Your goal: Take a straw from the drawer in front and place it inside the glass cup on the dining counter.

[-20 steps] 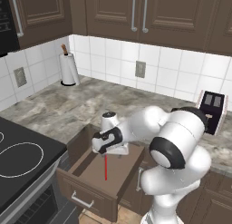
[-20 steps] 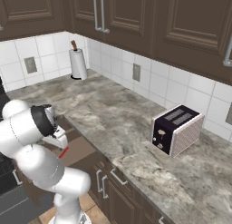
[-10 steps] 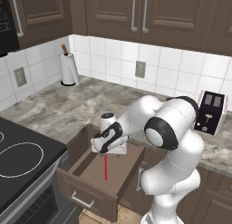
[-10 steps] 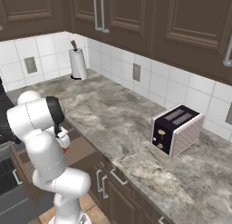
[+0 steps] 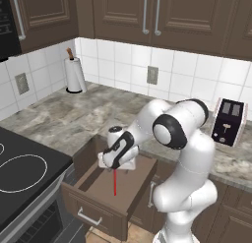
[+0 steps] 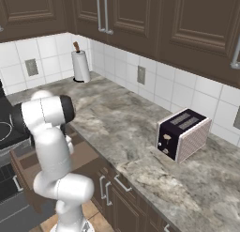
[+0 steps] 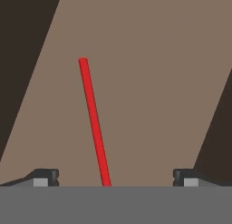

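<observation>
The straw [image 5: 115, 182] lies flat on the light brown floor of the open drawer [image 5: 98, 215], a thin red line running front to back, and the gripper [image 5: 114, 164] hangs right over its far end with the jaws spread wide and nothing between them. This looks like the reach-in step: the pick has not been made, and the cup and dining counter come later.

The hand view gives the detail that matters: the straw [image 7: 94, 123] runs up the middle of the drawer floor [image 7: 158, 82], slightly slanted, with one dark fingertip [image 7: 45, 177] on one side and its partner well off on the other. So the stick sits between the fingers, roughly centred. The next move, as I read it, calls for a straight descent and a careful close on something far slimmer than those fingers, without pushing it sideways.

The left base view shows what the hand camera cannot: the drawer pulled out beneath the marble worktop [image 5: 64, 116], the stove [image 5: 24, 168] beside it. The right base view adds the toaster [image 6: 183, 135] and paper towel roll [image 6: 80, 65], with the arm's body hiding the drawer interior.
</observation>
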